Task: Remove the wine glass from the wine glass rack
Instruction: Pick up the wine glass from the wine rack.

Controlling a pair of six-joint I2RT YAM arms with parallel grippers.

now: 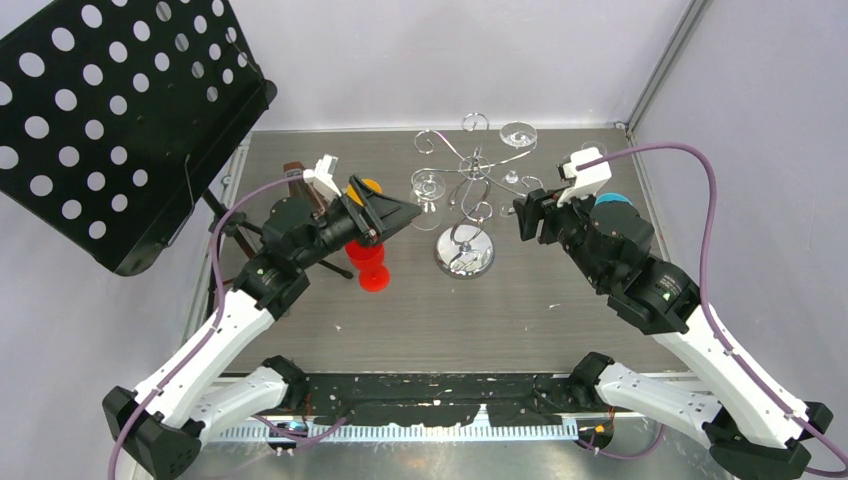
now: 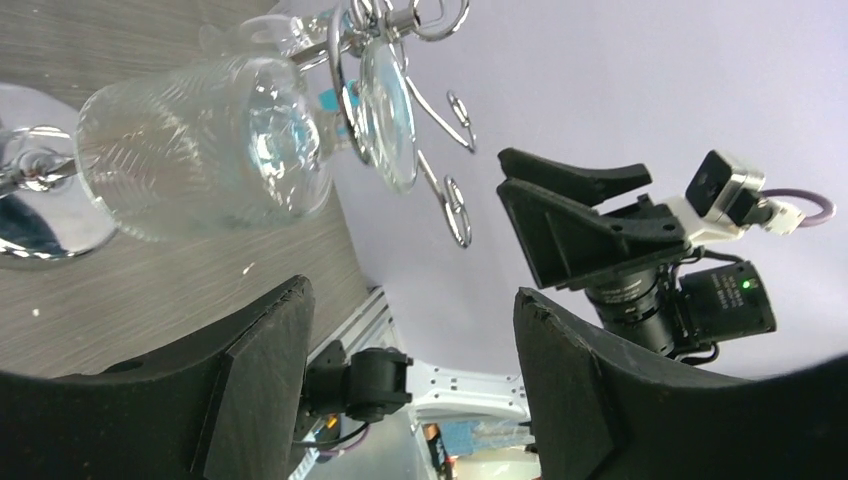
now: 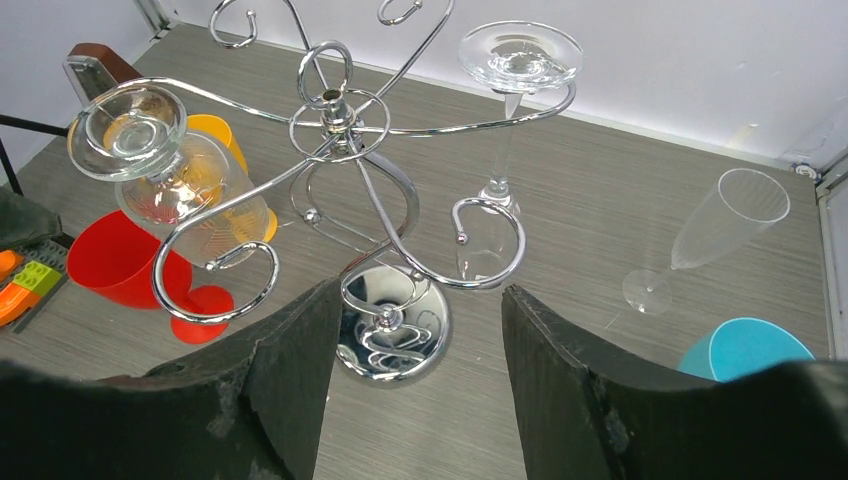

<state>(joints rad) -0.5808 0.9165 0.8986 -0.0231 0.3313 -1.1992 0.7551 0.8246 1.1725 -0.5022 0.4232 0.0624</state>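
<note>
Wine glass rack (image 1: 465,250) stands near the worktop's middle; the wine glass (image 2: 200,145) hangs bowl-down, foot hooked in a scroll arm — so it probably must slide out sideways; left tool (image 2: 410,300), wide and empty, faces the bowl; right tool (image 3: 415,300) likewise wide, empty.

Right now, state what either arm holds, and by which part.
Nothing. Left gripper fingers open, short of the wine glass; right gripper fingers open, facing the rack.
</note>
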